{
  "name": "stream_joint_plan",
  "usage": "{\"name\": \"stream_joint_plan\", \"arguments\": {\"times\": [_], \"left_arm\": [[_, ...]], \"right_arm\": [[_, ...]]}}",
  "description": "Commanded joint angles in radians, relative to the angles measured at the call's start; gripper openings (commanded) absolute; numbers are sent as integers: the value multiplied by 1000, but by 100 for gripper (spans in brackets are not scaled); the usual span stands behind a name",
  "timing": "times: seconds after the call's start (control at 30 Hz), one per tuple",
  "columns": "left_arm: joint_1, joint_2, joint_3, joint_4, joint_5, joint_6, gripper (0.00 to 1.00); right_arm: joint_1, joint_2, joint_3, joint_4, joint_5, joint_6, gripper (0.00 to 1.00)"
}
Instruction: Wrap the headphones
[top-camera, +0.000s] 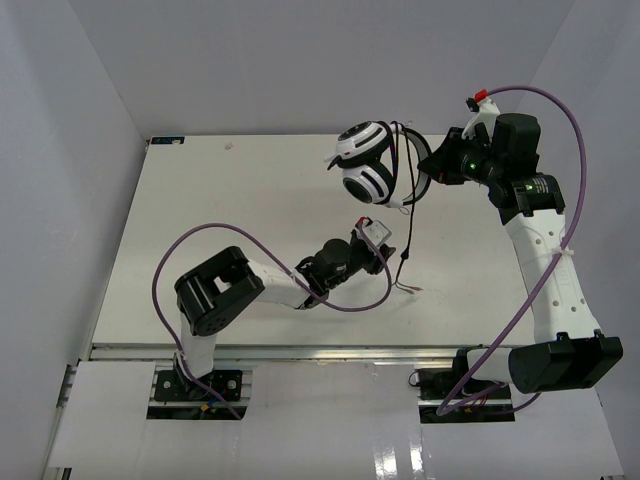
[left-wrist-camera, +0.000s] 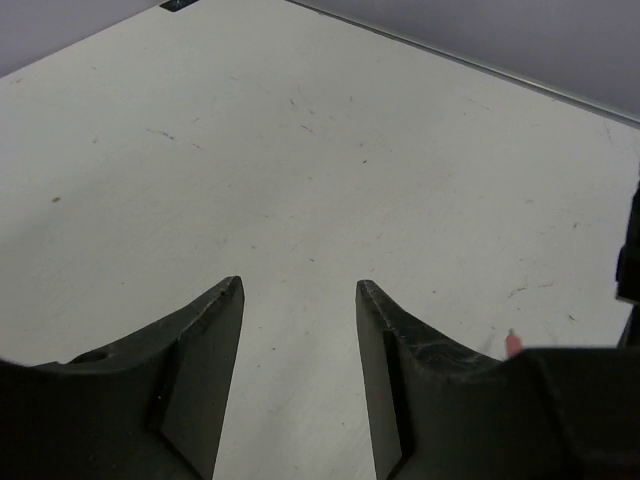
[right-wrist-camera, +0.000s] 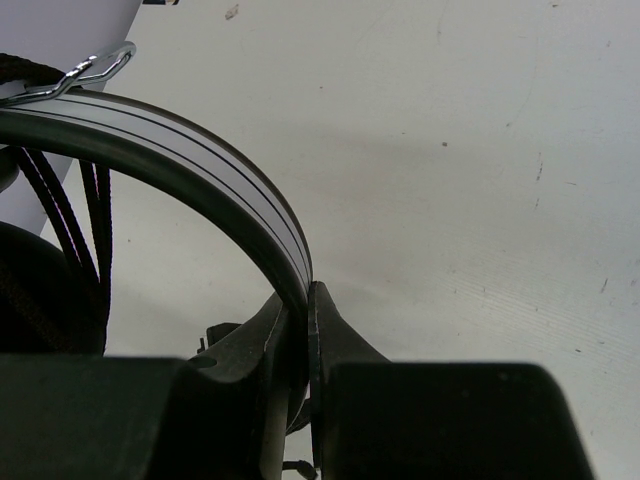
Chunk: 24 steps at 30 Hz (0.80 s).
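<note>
Headphones (top-camera: 365, 160) in upper centre of top view, held above bench (top-camera: 230, 200). Headband (right-wrist-camera: 200, 165) clamped between right gripper (right-wrist-camera: 308, 295) fingers.

Right wrist view shows headband arc, metal slider (right-wrist-camera: 95, 70) and black cable loops. Ear pad (right-wrist-camera: 30, 290) mostly cut off at left edge.

Cable (top-camera: 404, 235) hangs down to bench, frayed end right of frame centre.

Left gripper (left-wrist-camera: 300, 290) fingers apart, bare bench between them, just left of cable.

Small label (top-camera: 166, 141) at bench's upper-left corner, writing too small to read.

White table (top-camera: 200, 190) boxed by plain walls (top-camera: 300, 60).
Walls left, far, right; metal rail (top-camera: 300, 352) along near edge; even light.
</note>
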Motion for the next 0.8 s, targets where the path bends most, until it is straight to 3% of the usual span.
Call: {"name": "stream_joint_plan", "arguments": {"times": [0.0, 0.1, 0.3, 0.47, 0.6, 0.77], "left_arm": [[-1, -11, -1, 17, 55, -1, 67], [-1, -35, -47, 18, 37, -1, 75], [16, -146, -176, -4, -238, -24, 82], [30, -212, -247, -12, -299, -61, 85], [42, -244, -309, 90, -145, -33, 87], [43, -191, -261, 95, 182, 13, 90]], "right_arm": [[0, -43, 8, 76, -42, 36, 8], [0, -43, 10, 73, -37, 28, 8], [0, -45, 8, 73, -38, 26, 8], [0, -45, 9, 72, -40, 26, 8], [0, -43, 9, 72, -47, 25, 8], [0, -40, 10, 73, -54, 25, 8]]}}
